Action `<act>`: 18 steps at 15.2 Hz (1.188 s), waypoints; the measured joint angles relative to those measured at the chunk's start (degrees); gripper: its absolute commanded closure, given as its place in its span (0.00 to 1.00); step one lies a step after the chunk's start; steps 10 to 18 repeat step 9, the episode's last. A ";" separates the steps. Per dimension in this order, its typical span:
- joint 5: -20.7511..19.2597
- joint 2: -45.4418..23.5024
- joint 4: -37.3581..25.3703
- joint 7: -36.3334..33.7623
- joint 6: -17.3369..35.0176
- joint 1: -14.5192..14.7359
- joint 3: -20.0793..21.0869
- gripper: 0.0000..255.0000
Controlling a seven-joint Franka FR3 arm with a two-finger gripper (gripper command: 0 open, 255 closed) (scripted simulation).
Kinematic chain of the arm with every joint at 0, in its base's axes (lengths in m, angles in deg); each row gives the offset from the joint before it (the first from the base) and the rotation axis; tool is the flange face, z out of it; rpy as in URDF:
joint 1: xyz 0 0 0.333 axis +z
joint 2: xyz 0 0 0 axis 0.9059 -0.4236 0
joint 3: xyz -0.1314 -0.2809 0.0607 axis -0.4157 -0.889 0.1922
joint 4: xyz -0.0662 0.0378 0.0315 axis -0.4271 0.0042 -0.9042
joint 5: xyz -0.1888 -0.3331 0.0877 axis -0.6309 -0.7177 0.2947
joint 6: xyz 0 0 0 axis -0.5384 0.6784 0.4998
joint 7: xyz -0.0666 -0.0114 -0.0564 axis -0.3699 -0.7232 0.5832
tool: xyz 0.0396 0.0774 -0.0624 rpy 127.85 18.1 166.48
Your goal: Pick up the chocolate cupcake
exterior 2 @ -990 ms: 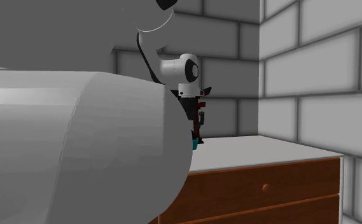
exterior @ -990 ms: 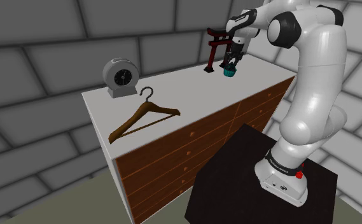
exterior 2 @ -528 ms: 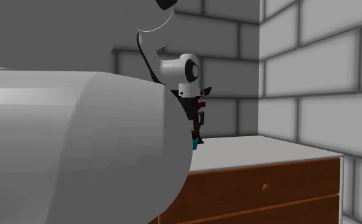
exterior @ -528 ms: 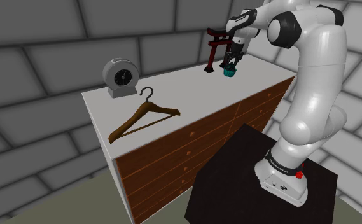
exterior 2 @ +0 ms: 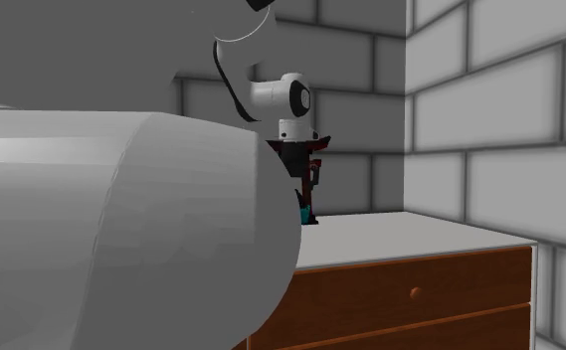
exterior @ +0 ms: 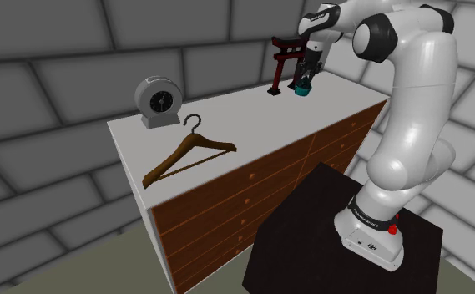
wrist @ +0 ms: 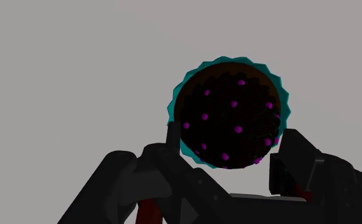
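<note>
The all-black 2-finger gripper (exterior: 303,81) hangs from the white arm (exterior: 411,100) over the far end of a white-topped dresser (exterior: 252,115). Its fingers (wrist: 173,141) are clamped on the chocolate cupcake (wrist: 229,113), which has a dark round top dotted with magenta sprinkles and a teal pleated wrapper. In the wrist view, 1 finger presses on each side of the wrapper, so the cupcake is clasped right at the fingertips. From the shoulder view it seems to hang a little clear of the dresser top, though I can't be sure of the gap from here.

Just beside the gripper, on the wall side, a small red and black torii-gate model (exterior: 284,60) stands upright on the top. Well apart from the gripper, toward the other end of the top, a brown wooden clothes hanger (exterior: 189,155) lies flat. Beyond the hanger a grey round table clock (exterior: 159,102) stands upright. Under the top, the dresser's front is made up of brown wooden drawers (exterior: 252,200) with small knobs. Below the gripper and nearer to me, the arm's base sits on a black box stand (exterior: 310,242).
</note>
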 measured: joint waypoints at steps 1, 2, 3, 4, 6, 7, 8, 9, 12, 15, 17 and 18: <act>-0.16 0.46 -0.16 0.00 -0.61 0.01 -0.10 1.00; -0.15 0.31 -1.08 0.00 -1.36 -0.13 -0.12 1.00; -0.26 0.51 -1.67 -0.08 -2.16 -0.14 -0.18 1.00; -0.33 0.57 -2.43 -0.24 -2.95 -0.14 -0.19 1.00; -0.43 0.69 -3.68 -0.31 -4.31 -0.25 -0.26 1.00; -0.50 0.85 -4.36 -0.28 -5.14 -0.35 -0.33 1.00; -0.55 0.88 -5.08 -0.39 -5.86 -0.37 -0.35 1.00; -0.60 0.98 -5.35 -0.51 -6.22 -0.31 -0.35 1.00; -0.60 0.98 -5.35 -0.51 -6.22 -0.31 -0.35 1.00; -0.60 0.98 -5.35 -0.51 -6.22 -0.31 -0.35 1.00; -0.60 0.98 -5.35 -0.51 -6.22 -0.31 -0.35 1.00; -0.60 0.98 -5.35 -0.51 -6.22 -0.31 -0.35 1.00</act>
